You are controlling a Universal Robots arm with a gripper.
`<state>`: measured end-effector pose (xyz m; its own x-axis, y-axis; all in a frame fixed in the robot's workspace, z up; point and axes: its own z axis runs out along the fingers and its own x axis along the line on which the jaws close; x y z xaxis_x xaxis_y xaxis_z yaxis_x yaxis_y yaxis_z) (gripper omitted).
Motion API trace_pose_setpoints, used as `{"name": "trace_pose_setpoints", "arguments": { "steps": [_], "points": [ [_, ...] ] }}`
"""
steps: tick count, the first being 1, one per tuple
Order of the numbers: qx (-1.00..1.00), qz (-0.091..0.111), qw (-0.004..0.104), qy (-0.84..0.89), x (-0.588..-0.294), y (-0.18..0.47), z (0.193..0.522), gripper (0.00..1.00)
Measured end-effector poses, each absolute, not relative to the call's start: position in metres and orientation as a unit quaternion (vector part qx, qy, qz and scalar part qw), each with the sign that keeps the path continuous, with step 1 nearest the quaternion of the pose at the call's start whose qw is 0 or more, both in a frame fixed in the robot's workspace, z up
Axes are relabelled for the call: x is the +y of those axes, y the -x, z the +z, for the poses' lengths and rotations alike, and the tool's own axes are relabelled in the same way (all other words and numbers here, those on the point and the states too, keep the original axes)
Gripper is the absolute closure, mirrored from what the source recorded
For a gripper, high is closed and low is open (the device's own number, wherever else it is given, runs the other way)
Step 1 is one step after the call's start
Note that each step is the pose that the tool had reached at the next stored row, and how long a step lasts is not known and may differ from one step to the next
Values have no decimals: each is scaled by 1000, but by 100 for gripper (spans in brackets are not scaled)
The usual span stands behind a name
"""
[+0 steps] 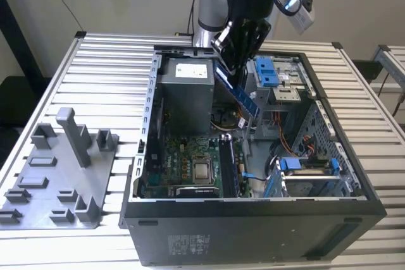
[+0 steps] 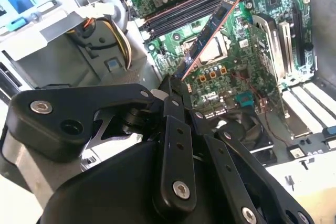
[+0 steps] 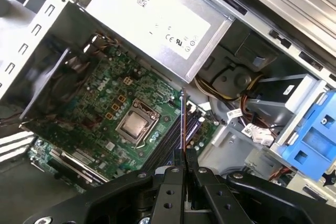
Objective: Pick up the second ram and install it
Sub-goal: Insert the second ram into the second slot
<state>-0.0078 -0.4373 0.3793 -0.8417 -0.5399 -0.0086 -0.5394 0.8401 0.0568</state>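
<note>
The claw (image 1: pixel 226 61) grasps the second ram (image 1: pixel 245 99) near its middle, and its long axis slopes down toward the memory slots (image 1: pixel 228 169), above them, not touching.

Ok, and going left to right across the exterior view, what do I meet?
Grey plastic tray → power supply → the second ram, held up at a tilt → drive cage with blue clips.

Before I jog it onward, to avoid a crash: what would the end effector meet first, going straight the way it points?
Likely the memory slots, touched first by the ram that the end effector holds; depth is unclear.
</note>
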Motion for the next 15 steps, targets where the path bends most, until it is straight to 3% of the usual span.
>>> {"name": "trace_pose_setpoints", "arguments": {
  "steps": [15],
  "points": [
    [-980,-27,-1,-195,-437,8,372,88]
  ]
}}
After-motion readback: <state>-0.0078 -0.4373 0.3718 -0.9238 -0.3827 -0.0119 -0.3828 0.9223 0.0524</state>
